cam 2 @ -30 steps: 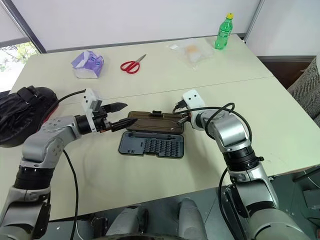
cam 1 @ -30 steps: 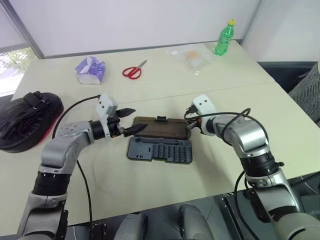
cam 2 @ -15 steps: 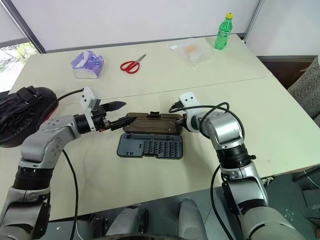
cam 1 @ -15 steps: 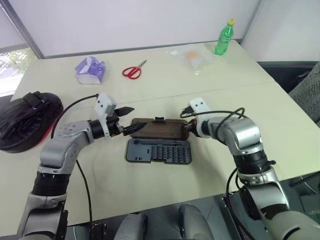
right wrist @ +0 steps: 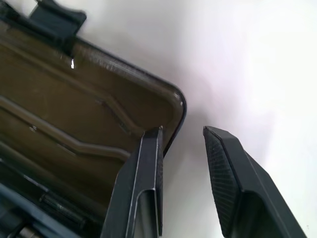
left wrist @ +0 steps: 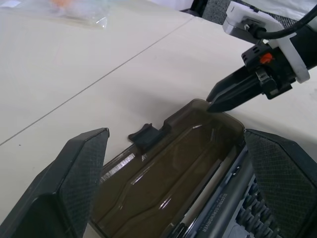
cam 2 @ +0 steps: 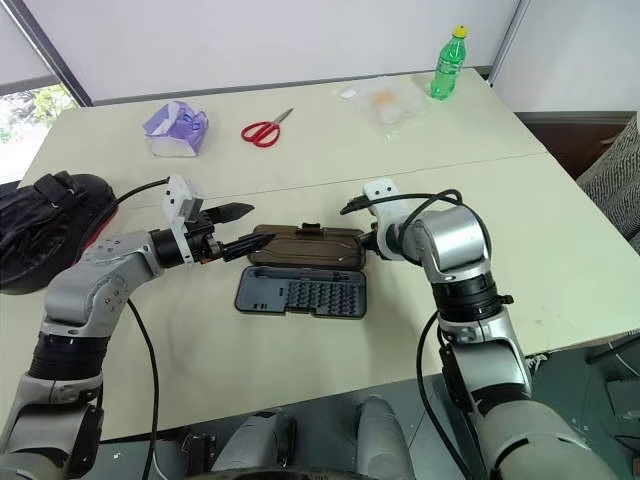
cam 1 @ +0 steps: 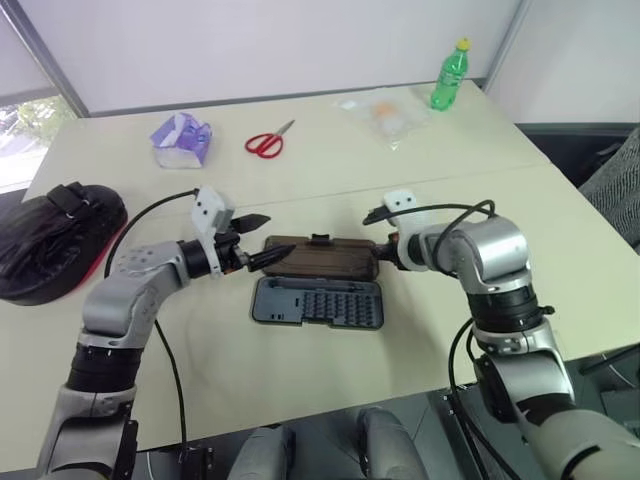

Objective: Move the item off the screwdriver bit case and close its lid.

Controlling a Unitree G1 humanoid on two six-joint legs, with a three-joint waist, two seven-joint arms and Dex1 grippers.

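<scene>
The screwdriver bit case (cam 1: 318,302) lies open on the table (cam 1: 400,170), grey tray nearest the robot, smoky-brown lid (cam 1: 318,256) hinged out behind it. The focus mitt (cam 1: 55,240) is already off the case, well apart at the table's left edge.

The left gripper (cam 1: 262,252) has its jaws spread wide, one to each side of the lid's left end, touching nothing. The right gripper (right wrist: 181,148) is partly open — one finger over the lid's right corner, the other just outside the rim; contact is hard to confirm, possibly a light touch.

The lid looks like thin, stiff, light plastic, likely slick, with a small latch tab (left wrist: 144,135) on its far edge. The best hold is probably the free far edge or the corners, tipping it over the hinge toward the tray.

The table is smooth and pale, with a seam line across it. Tissue pack (cam 1: 181,139), scissors (cam 1: 268,141), a plastic bag (cam 1: 388,112) and a green bottle (cam 1: 449,75) all sit far back — plenty of room around the jaws.
</scene>
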